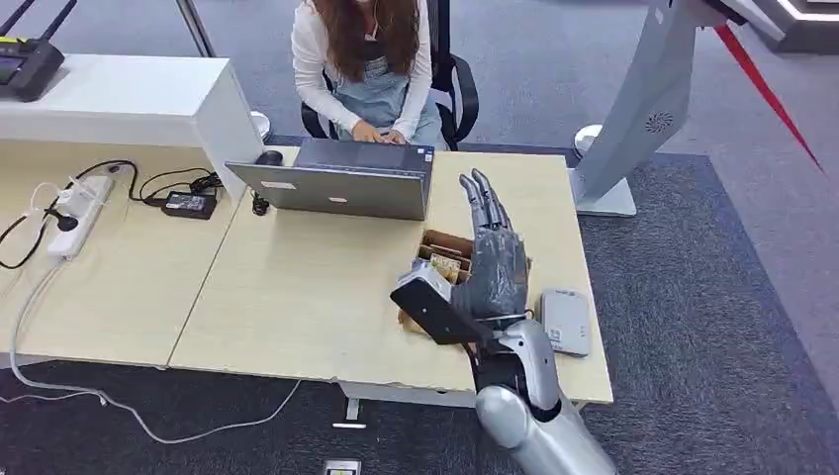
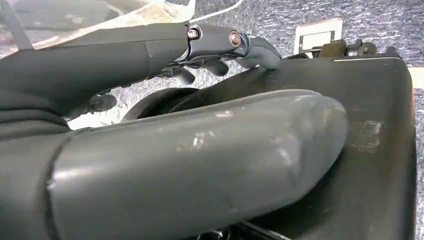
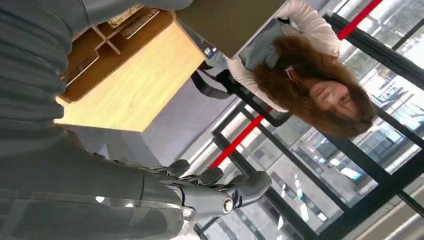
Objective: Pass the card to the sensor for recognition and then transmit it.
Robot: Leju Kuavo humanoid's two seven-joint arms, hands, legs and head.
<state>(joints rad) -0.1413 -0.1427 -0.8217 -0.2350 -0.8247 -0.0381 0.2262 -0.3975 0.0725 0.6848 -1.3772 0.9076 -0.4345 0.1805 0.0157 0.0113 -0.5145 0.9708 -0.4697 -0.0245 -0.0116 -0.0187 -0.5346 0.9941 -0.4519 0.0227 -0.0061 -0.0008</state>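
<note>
**Right hand poised over the card box, sensor just beside it**

Our right hand [image 1: 492, 259] hovers above the near right part of the pale wooden tabletop [image 1: 297, 287], palm down, its dark fingers [image 1: 482, 203] stretched out flat and apart toward the far side; in the right wrist view those fingers [image 3: 215, 186] hang in open air with nothing between them, so we read it as empty. Our left hand [image 2: 200, 150] hangs low beside dark parts of our own body, above the grey carpet; its fingers look loosely extended, holding nothing that we can make out.

Directly under the right hand sits the small brown wooden divided box [image 1: 442, 254], and the cards [image 1: 444, 265] we must present lie in its compartments, largely hidden by the hand. We cannot tell one card's long axis or which way it points from here; in the right wrist view their edges [image 3: 131, 20] seem to lie along the dividers.

We judge a card to be light, thin, stiff and fairly slick, lying flat and hard to lift from its face. We would pinch it by an exposed edge, thumb against a finger, and keep its face free for reading.

Just right of the box, near the tabletop's near edge, lies the flat grey rectangular sensor [image 1: 565, 321], long axis running near to far. Farther off stands a grey open laptop [image 1: 341, 183], where a seated person [image 1: 361, 59] types.
</note>
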